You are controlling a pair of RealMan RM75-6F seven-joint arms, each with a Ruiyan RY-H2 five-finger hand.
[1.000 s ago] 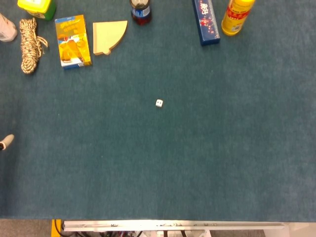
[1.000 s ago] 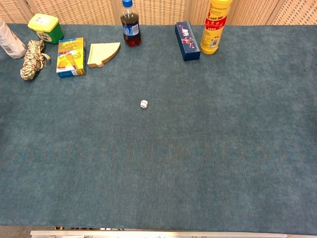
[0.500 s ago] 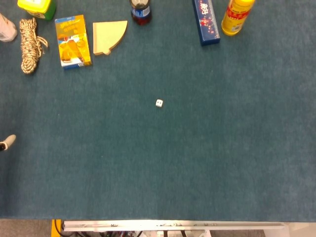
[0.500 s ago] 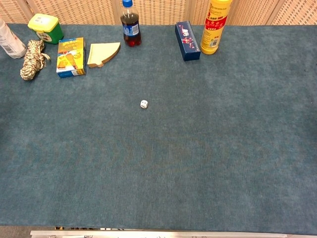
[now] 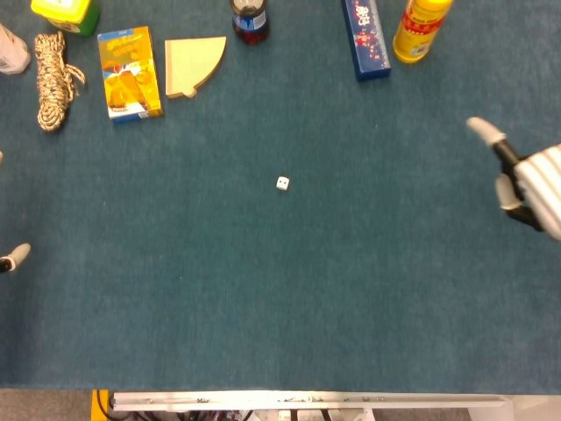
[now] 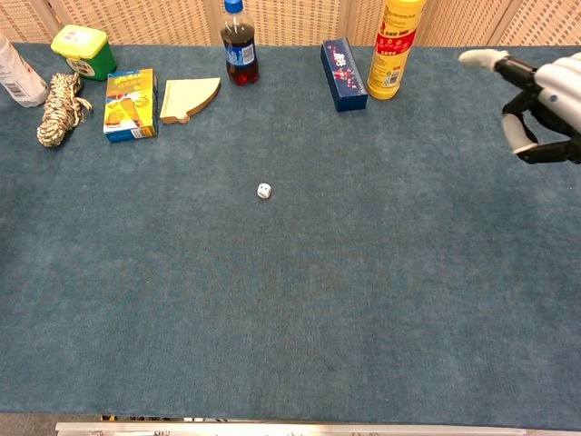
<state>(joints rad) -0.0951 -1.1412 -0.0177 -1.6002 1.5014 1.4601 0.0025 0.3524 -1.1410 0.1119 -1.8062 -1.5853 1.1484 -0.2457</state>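
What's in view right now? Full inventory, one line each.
die: 1, white, mid-table
cola bottle: 1, dark, blue label, far edge
yellow bottle: 1, far edge
blue box: 1, beside yellow bottle
orange box: 1, far left
wedge-shaped block: 1, pale yellow, right of orange box
rope coil: 1, far left
green tub: 1, yellow lid, far left
white container: 1, left edge, cut off
table: 1, teal cover
right hand: white and black, empty, fingers apart
left hand: fingertip only, left edge

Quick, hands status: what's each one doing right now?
Left hand: only a fingertip shows at the frame edge; cannot tell.
Right hand: open, fingers apart, holding nothing.
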